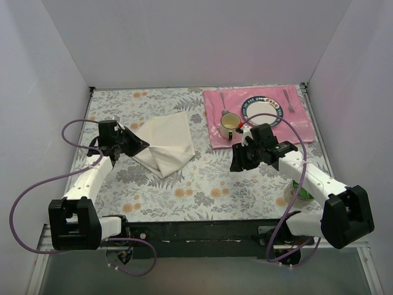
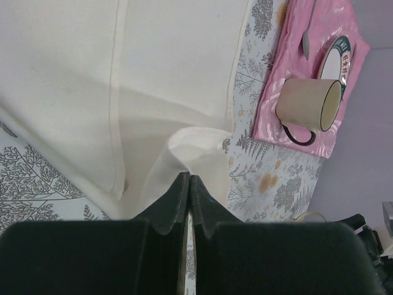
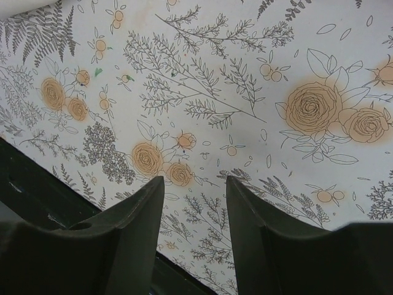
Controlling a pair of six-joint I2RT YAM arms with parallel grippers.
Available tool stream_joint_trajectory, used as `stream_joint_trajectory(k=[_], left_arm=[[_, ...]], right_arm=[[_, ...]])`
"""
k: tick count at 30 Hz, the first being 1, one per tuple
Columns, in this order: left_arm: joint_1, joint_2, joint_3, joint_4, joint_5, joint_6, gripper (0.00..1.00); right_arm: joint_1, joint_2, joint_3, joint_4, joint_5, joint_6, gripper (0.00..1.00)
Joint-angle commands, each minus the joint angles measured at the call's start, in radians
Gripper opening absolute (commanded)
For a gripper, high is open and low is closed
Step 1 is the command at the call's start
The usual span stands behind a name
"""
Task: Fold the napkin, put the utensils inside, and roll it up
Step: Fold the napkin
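Your table (image 1: 202,190) wears a grey-and-orange floral cover and is boxed in by plain white walls (image 1: 202,43) on three sides. The napkin (image 1: 167,142) lies creased and partly folded left of the table's centre. Your left gripper (image 1: 144,146) is closed tight at the napkin's left corner, a raised fold at its tips; it pinches the cloth. Your right gripper (image 3: 193,179) stands partly spread over bare cover, holding nothing. A pink placemat (image 1: 301,123) with plate (image 1: 264,101) and mug (image 1: 230,121) sits in the far right corner.
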Motion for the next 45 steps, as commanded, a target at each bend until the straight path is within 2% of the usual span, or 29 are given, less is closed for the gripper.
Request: stream_joint_trajectory(k=[1, 14, 25, 39, 45], left_arm=[[0.051, -0.039, 0.035, -0.018, 0.025, -0.013, 0.0], [0.15, 0.012, 0.045, -0.006, 0.045, -0.065, 0.0], [0.232, 0.044, 0.016, 0.02, 0.004, -0.1, 0.0], [0.269, 0.156, 0.008, 0.051, -0.004, -0.145, 0.0], [0.287, 0.182, -0.024, 0.114, -0.019, -0.143, 0.02]], right_arm=[[-0.005, 0.009, 0.022, 0.041, -0.024, 0.0, 0.53], [-0.004, 0.011, 0.015, 0.042, -0.035, -0.004, 0.54], [-0.004, 0.02, 0.025, 0.044, -0.044, -0.009, 0.54], [-0.004, 0.026, 0.032, 0.034, -0.045, -0.021, 0.54], [-0.004, 0.035, 0.021, 0.045, -0.053, -0.021, 0.54]])
